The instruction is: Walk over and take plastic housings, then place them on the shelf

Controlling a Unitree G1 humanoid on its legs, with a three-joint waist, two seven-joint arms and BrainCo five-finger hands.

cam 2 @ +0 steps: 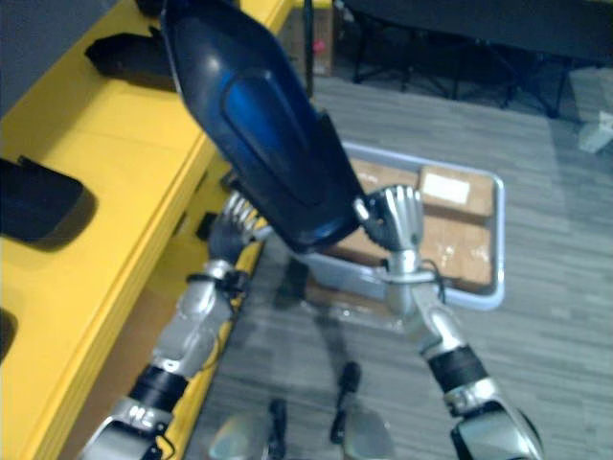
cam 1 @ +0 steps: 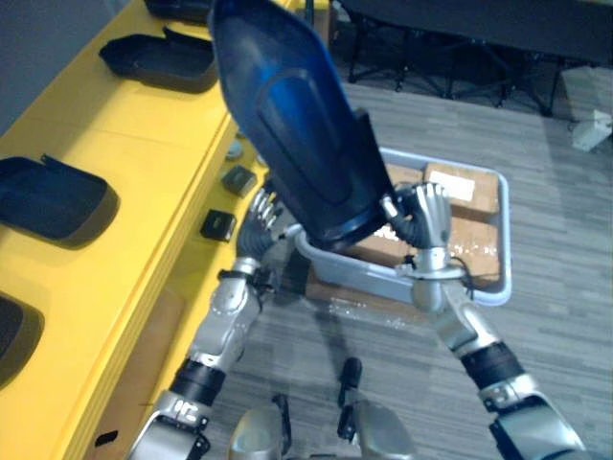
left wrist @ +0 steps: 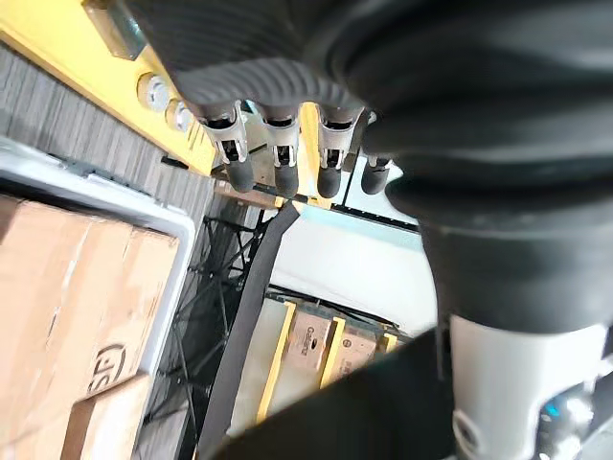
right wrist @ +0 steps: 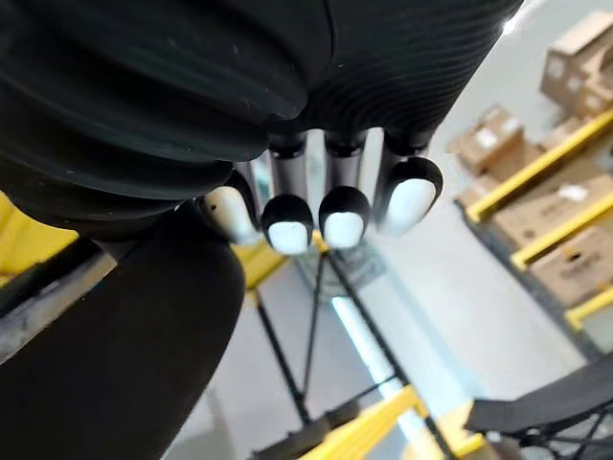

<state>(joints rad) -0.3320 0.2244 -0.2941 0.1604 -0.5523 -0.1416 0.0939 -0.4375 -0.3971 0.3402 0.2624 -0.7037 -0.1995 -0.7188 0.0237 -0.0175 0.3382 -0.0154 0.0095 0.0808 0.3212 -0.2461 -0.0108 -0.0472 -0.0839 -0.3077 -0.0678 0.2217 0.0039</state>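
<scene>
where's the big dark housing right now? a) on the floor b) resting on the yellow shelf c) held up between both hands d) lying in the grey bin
c: the dark housing is raised in the air between the left hand and the right hand, above the grey bin and beside the yellow shelf.

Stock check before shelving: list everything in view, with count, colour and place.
large dark blue plastic housing: one, dark blue, raised between both hands
black plastic housings: four, black, lying on the shelf
long yellow shelf: one, yellow, at the robot's left
grey plastic bin: one, grey, on the floor ahead
brown cardboard boxes: several, brown, inside the bin
small black parts: two, black, at the shelf's front edge
left hand: one, silver, just left of the housing's lower edge
right hand: one, silver, gripping its lower corner
</scene>
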